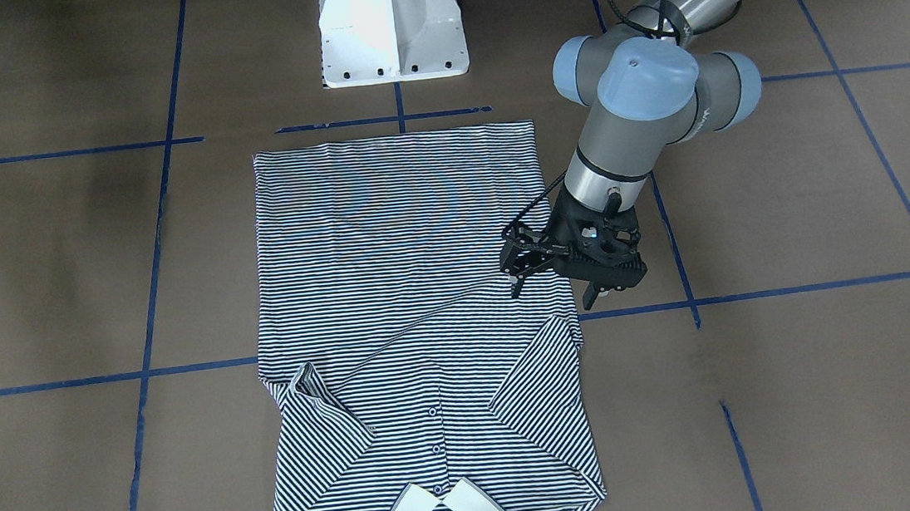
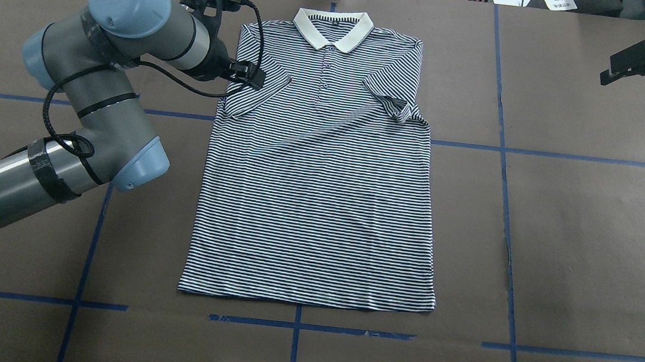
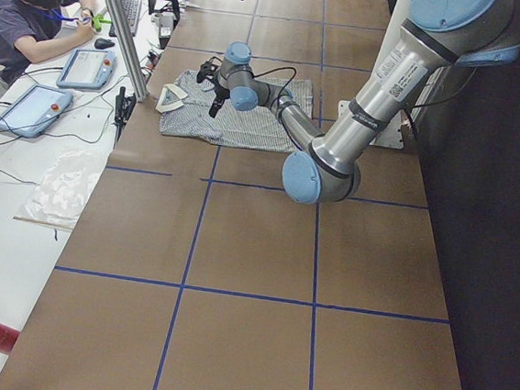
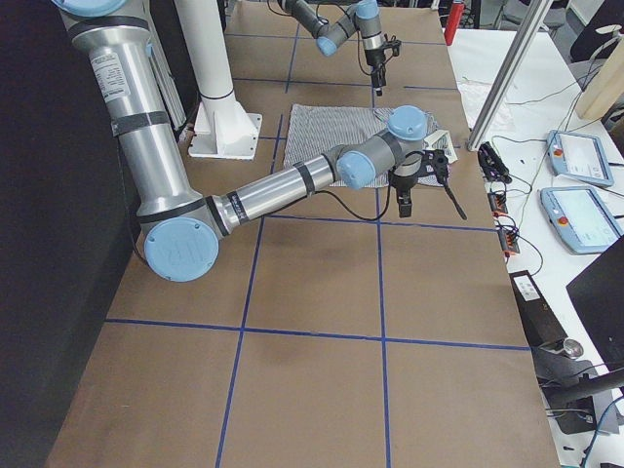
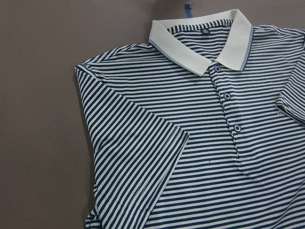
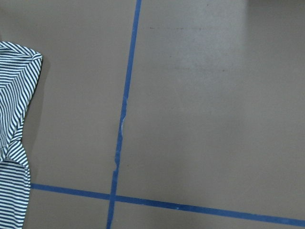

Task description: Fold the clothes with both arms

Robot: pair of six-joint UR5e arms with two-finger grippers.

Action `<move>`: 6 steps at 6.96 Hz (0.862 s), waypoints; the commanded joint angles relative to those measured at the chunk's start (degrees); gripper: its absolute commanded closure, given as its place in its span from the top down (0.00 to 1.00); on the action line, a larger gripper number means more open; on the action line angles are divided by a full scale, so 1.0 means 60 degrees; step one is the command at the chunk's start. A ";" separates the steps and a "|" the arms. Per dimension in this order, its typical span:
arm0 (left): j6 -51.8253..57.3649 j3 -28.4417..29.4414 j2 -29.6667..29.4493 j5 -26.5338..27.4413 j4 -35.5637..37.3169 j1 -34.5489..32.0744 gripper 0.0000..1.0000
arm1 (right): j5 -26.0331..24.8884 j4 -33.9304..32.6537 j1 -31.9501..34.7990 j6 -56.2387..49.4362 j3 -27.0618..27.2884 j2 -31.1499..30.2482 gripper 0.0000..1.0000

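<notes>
My left fingers (image 1: 592, 288), spread wide and empty, hover over one side edge of the polo shirt (image 2: 314, 204) lying flat, buttons up, on the bench (image 2: 592, 233), poised, I judge, to pinch it, while my right fingers (image 2: 629, 59), seemingly parted and empty, hang well clear.

The shirt (image 2: 314, 204) lies on the table (image 2: 592, 233) — left hand (image 1: 552, 292) above its edge, right hand (image 2: 634, 70) well apart.

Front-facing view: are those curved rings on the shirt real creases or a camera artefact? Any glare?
Front-facing view: the rings on the polo shirt look like moiré from its fine stripes, not creases; the white pedestal is bright but shows no clear glare. Overhead view: that part lies flat. Left wrist view: stripes sharp, no rings.
</notes>
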 commanded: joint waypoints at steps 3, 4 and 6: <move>-0.0405 -0.1891 0.1809 0.0127 -0.0121 0.0884 1.00 | -0.2504 0.3450 -0.3694 0.5133 0.3343 -0.3897 1.00; -0.0552 -0.2156 0.2015 0.0243 -0.0121 0.1119 1.00 | -0.3701 0.4197 -0.5024 0.6700 0.3415 -0.4256 0.99; -0.1848 -0.3673 0.3124 0.0346 -0.0078 0.1835 1.00 | -0.5293 0.4175 -0.7167 0.8785 0.3736 -0.4274 0.89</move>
